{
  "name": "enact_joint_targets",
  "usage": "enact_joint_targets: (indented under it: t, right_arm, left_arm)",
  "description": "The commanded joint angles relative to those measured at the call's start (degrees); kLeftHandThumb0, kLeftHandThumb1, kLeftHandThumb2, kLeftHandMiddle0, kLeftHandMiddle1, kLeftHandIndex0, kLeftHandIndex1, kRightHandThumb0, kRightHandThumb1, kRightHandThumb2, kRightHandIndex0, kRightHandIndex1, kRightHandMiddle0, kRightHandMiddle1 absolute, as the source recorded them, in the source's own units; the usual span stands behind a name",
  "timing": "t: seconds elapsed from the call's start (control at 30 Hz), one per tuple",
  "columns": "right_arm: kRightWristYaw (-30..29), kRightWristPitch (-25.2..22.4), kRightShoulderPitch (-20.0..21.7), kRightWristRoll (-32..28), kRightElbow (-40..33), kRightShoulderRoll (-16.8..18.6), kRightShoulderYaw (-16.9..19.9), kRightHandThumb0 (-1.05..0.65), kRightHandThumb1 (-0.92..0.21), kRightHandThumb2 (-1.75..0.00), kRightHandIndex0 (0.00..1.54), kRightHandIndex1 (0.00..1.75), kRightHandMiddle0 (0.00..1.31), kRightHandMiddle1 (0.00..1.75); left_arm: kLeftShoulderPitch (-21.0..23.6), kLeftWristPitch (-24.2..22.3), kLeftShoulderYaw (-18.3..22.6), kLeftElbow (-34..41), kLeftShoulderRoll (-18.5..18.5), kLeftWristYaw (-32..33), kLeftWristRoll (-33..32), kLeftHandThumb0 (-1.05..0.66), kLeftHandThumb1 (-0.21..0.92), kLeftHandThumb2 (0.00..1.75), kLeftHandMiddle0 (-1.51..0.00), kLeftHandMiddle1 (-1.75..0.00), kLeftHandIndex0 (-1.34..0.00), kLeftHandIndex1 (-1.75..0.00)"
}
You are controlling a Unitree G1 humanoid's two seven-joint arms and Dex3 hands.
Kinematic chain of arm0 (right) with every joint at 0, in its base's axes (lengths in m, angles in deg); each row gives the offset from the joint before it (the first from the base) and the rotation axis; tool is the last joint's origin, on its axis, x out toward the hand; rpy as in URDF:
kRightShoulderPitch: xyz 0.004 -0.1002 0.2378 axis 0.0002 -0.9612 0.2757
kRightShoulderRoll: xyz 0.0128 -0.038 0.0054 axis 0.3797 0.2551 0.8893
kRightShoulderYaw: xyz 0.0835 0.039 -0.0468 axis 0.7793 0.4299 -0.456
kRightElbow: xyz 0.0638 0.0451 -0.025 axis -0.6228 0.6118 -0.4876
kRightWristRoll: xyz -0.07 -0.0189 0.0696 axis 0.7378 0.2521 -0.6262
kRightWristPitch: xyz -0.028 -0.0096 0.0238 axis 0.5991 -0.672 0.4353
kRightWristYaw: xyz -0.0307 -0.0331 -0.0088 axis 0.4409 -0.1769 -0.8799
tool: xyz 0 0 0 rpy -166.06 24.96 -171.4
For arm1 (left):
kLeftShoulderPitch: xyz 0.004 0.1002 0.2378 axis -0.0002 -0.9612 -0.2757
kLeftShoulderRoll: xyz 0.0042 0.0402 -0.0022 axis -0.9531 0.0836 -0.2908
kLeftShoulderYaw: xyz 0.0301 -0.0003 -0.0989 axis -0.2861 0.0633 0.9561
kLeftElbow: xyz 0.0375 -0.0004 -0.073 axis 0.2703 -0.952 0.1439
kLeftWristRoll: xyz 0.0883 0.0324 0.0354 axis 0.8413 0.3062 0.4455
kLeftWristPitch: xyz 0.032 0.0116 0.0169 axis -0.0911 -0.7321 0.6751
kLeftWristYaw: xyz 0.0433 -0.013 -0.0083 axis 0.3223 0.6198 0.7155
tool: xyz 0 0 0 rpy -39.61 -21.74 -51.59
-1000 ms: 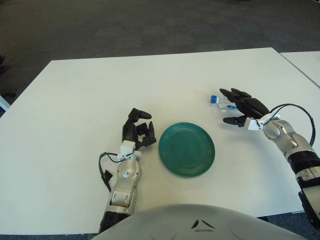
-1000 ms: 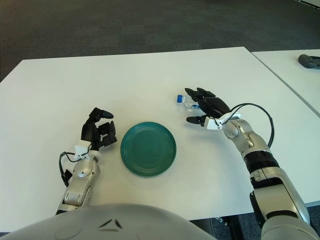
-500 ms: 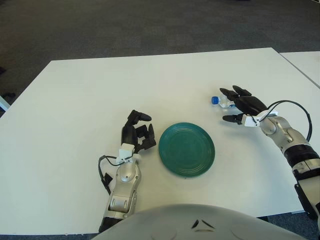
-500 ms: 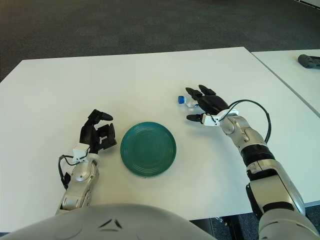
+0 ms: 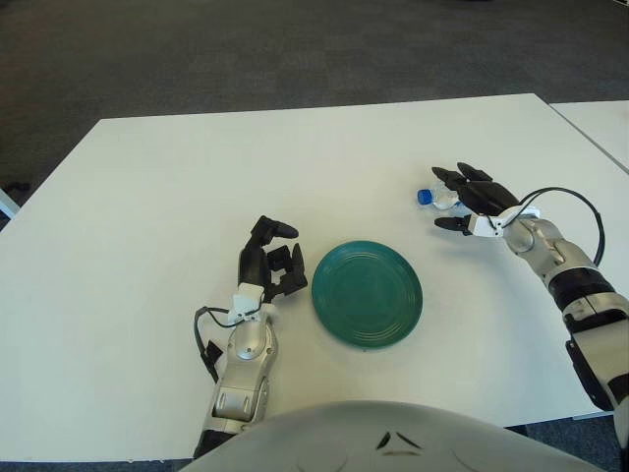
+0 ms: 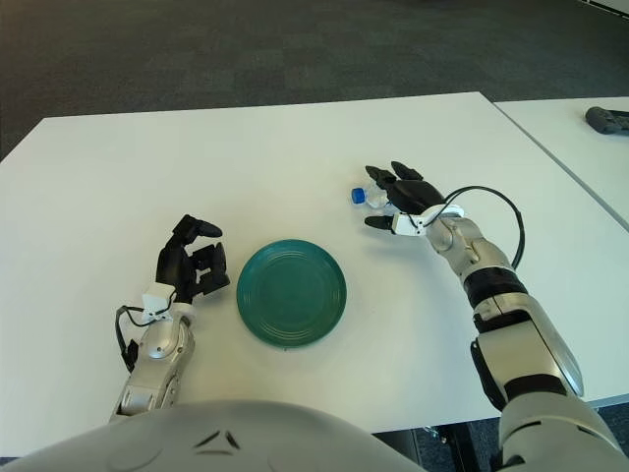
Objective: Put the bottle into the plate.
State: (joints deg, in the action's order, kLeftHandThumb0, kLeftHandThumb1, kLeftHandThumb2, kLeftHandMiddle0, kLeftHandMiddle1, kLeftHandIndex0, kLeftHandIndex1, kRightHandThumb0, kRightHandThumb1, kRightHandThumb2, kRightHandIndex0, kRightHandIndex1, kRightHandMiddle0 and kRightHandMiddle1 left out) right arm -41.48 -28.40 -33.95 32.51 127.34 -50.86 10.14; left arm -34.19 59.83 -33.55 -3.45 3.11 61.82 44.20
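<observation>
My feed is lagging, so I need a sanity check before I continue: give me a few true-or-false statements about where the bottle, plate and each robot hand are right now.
1. The bottle lies on the table, outside the plate. True.
2. The right robot hand is over the plate. False: it is at the bottle, off to the plate's right and farther back.
3. The plate holds nothing. True.
4. The left robot hand grips the bottle. False: it shows beside the plate's left edge, fingers curled, holding nothing.
5. The bottle's blue cap points towards the robot's right. False: it points left, away from the right robot hand.
</observation>
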Motion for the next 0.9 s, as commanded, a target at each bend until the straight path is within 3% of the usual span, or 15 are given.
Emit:
enact_joint_targets:
  t: [0.0,0.5,0.87]
  right_arm:
    - [0.52,-0.51,1.05,0.60,2.30,1.62,-1.37,-1.05,-0.92,-0.66,0.00,0.00,0.00,0.00]
    - [-1.05,-1.92,4.28,1.76,6.88,3.05,-4.66,-1.05,-0.92,-0.62,0.01,0.00,0.01,0.00]
    - [-2.55,0.17,4.68,1.17,7.91,3.22,-5.03,-1.05,-0.92,-0.58,0.07,0.03,0.05,0.04]
  left_arm:
    - [-0.42,-0.09,0.01,0.19,1.79,-0.26,-0.46,-0.49,0.30,1.33,-1.34,-1.75,-0.63,-1.75]
    - [-0.50,0.77,-0.26,-0.06,2.33,0.00,-0.59,-0.49,0.31,1.33,-1.33,-1.75,-0.63,-1.75]
    - [-0.75,1.24,-0.38,0.11,2.50,0.00,-1.42,-0.49,0.31,1.32,-1.33,-1.75,-0.62,-1.75]
